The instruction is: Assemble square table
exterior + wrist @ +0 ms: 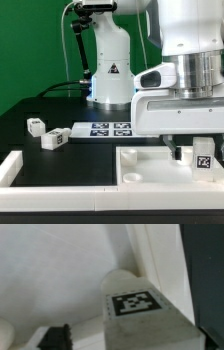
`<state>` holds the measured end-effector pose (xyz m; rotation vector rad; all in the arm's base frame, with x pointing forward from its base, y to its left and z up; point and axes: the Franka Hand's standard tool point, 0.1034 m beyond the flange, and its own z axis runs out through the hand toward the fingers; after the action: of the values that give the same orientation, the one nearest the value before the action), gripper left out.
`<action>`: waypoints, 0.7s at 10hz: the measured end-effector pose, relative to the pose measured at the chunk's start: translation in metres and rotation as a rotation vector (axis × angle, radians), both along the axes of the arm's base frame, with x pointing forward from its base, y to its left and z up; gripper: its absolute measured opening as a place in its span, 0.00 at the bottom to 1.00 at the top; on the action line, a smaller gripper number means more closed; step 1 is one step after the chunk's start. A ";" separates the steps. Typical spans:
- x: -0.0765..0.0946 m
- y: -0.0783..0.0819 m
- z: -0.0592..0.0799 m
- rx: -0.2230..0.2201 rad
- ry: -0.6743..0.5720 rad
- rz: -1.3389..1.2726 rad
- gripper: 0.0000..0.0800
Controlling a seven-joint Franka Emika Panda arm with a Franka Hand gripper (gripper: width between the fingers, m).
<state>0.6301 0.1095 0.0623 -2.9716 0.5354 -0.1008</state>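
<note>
The square table's white top (140,153) lies underside up at the exterior view's lower right, its rim raised. In one corner of the hollow (60,274) a white leg (133,308) with a black-and-white tag stands upright next to the rim (150,258). My gripper (200,158) has come down over this leg (203,160) and straddles it. It is open: one dark finger (55,336) stands apart from the leg's side, and the other finger shows at the wrist view's lower right edge. Two more small white legs (37,125) (53,139) lie on the black table at the exterior view's left.
The marker board (105,129) lies flat behind the tabletop, in front of the robot base (108,70). A low white rail (12,165) runs along the exterior view's lower left and front edge. A round socket (130,176) shows in the tabletop's near corner.
</note>
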 end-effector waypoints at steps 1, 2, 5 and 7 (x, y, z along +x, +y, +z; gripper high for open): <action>0.000 0.001 0.000 0.005 0.007 -0.060 0.49; 0.000 -0.001 0.000 0.008 0.013 -0.119 0.37; 0.000 -0.004 -0.001 0.008 0.023 -0.248 0.37; 0.000 -0.008 -0.001 -0.002 0.024 -0.272 0.37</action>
<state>0.6299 0.1015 0.0618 -2.8870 0.9402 -0.0894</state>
